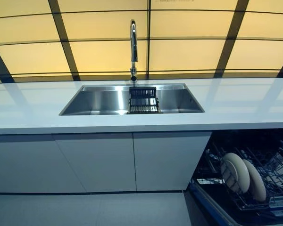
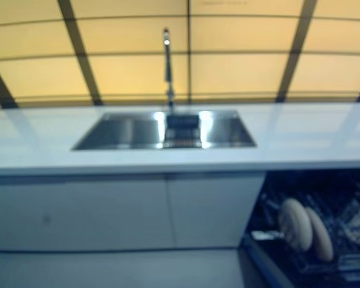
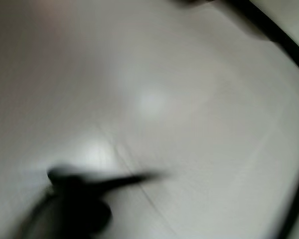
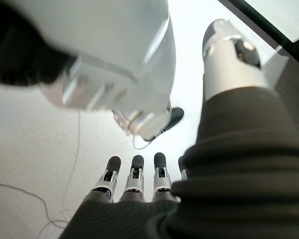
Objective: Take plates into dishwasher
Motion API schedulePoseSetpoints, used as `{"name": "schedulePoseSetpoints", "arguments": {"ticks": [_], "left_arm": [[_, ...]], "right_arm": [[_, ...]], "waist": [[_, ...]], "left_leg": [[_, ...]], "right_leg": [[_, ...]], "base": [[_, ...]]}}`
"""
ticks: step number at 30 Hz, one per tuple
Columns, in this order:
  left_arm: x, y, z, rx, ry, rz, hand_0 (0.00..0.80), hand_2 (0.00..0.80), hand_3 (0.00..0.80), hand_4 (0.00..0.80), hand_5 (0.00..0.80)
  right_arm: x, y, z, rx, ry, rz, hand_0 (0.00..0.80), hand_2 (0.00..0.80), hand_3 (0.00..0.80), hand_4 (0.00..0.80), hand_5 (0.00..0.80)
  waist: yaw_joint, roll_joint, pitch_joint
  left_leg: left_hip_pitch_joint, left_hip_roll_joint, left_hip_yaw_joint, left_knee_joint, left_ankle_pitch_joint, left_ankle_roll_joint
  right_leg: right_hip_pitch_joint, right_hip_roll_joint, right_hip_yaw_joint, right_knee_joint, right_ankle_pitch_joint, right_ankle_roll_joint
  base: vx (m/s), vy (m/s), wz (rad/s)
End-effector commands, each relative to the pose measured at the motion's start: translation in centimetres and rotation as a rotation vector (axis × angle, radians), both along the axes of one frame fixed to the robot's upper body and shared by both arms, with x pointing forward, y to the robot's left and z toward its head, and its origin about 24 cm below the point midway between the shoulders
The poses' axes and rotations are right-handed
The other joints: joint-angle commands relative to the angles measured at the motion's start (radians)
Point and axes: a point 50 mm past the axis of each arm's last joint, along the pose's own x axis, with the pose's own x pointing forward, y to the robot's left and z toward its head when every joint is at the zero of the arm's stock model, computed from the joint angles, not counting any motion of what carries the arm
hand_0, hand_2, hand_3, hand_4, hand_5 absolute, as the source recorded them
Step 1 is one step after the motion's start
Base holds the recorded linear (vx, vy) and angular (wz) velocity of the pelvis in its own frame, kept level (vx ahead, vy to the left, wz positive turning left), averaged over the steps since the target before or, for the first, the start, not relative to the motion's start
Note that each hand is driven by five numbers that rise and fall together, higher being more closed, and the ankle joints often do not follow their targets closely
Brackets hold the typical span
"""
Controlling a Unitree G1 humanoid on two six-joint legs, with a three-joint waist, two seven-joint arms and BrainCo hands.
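Standing on edge side by side, two pale plates (image 1: 243, 175) sit in the rack (image 1: 269, 200) of the open dishwasher, low on the right under the white bench (image 1: 236, 101), and no plate shows on the bench or in the sink (image 1: 104, 101). The right hand (image 4: 134, 186) hangs empty with straight, loose fingers (image 4: 159, 172); the left hand cannot be made out. Plates are probably hard, smooth, slippery and easy to break, so holding one by its rim looks best.

Two pale round plates (image 1: 242, 174) stand on edge, one just behind the other, slotted in the dark wire rack of the open dishwasher (image 1: 212, 209). No hand shows near them in the head views; the right hand (image 4: 134, 186) hangs elsewhere with fingers straight, holding nothing.
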Motion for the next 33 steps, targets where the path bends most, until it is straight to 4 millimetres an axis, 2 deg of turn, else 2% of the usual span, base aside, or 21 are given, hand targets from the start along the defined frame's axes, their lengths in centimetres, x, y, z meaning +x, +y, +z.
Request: {"name": "schedulePoseSetpoints", "arguments": {"ticks": [1,4,10,16,25,29,30,31,33], "left_arm": [[0.7,1.1,0.4,0.083,-0.029,0.05,0.0,0.0,0.0,0.0,0.0],[0.0,0.6,0.2,0.077,-0.034,0.047,0.0,0.0,0.0,0.0,0.0],[1.1,0.3,0.4,0.071,-0.075,0.063,0.0,0.0,0.0,0.0,0.0],[1.3,0.6,0.5,0.101,-0.08,0.028,0.0,0.0,0.0,0.0,0.0],[0.9,1.1,0.5,0.142,-0.046,-0.031,0.0,0.0,0.0,0.0,0.0],[1.2,1.7,0.7,0.173,-0.022,-0.033,0.0,0.0,0.0,0.0,0.0],[1.2,1.9,0.8,0.177,-0.012,-0.019,0.0,0.0,0.0,0.0,0.0],[1.2,1.9,0.8,0.177,-0.011,-0.015,0.0,0.0,0.0,0.0,0.0],[0.9,2.5,0.9,0.175,-0.017,0.04,0.0,0.0,0.0,0.0,0.0]], "right_arm": [[0.2,0.8,-0.2,0.017,-0.002,0.007,0.0,0.0,0.0,0.0,0.0],[0.1,0.7,-0.2,0.02,-0.005,0.037,0.0,0.0,0.0,0.0,0.0],[0.3,0.5,-0.2,-0.007,0.001,0.036,0.0,0.0,0.0,0.0,0.0],[0.3,0.2,-0.1,-0.048,0.032,-0.002,0.0,0.0,0.0,0.0,0.0],[-1.0,0.6,-0.4,-0.032,0.103,0.016,0.0,0.0,0.0,0.0,0.0],[-0.9,0.5,-0.3,-0.051,0.113,0.022,0.0,0.0,0.0,0.0,0.0],[-0.7,0.3,-0.2,-0.059,0.115,0.029,0.0,0.0,0.0,0.0,0.0],[-0.7,0.2,-0.2,-0.061,0.115,0.032,0.0,0.0,0.0,0.0,0.0],[-0.5,-0.3,0.0,-0.086,0.124,0.056,0.0,0.0,0.0,0.0,0.0]], "waist": [[0.001,-0.017,0.032],[-0.001,-0.006,0.016],[-0.005,-0.004,-0.006],[-0.006,-0.004,-0.019],[-0.008,-0.003,-0.023],[-0.004,0.007,-0.013],[-0.004,0.013,-0.007],[-0.005,0.014,-0.007],[-0.004,0.016,-0.004]], "left_leg": [[-0.022,-0.015,-0.001,-0.044,0.086,0.057],[0.018,-0.008,0.021,-0.139,0.135,0.033],[0.031,-0.008,0.045,-0.199,0.163,0.019],[0.044,-0.007,0.052,-0.212,0.163,0.021],[0.064,0.006,0.051,-0.214,0.16,0.029],[0.062,0.018,0.017,-0.205,0.16,0.034],[0.057,0.035,-0.002,-0.205,0.17,0.028],[0.057,0.037,-0.004,-0.206,0.172,0.026],[0.044,0.07,-0.011,-0.218,0.213,0.008]], "right_leg": [[0.027,-0.082,0.008,-0.078,0.081,0.022],[0.063,-0.066,-0.015,-0.161,0.106,0.029],[0.085,-0.063,-0.031,-0.224,0.129,0.036],[0.093,-0.06,-0.027,-0.216,0.118,0.039],[0.104,-0.045,-0.027,-0.16,0.069,0.026],[0.066,-0.018,-0.025,-0.034,-0.008,0.0],[0.041,0.003,-0.029,0.013,-0.041,-0.021],[0.038,0.006,-0.03,0.017,-0.044,-0.024],[0.034,0.038,-0.045,0.015,-0.059,-0.055]], "base": [[-0.025,-0.045,0.1],[0.006,-0.066,0.03],[-0.026,-0.026,-0.06],[-0.007,-0.045,-0.03],[0.016,-0.057,0.0],[-0.013,-0.144,0.0],[-0.039,-0.191,0.0],[-0.039,-0.221,0.0],[-0.033,-0.242,-0.01]]}}
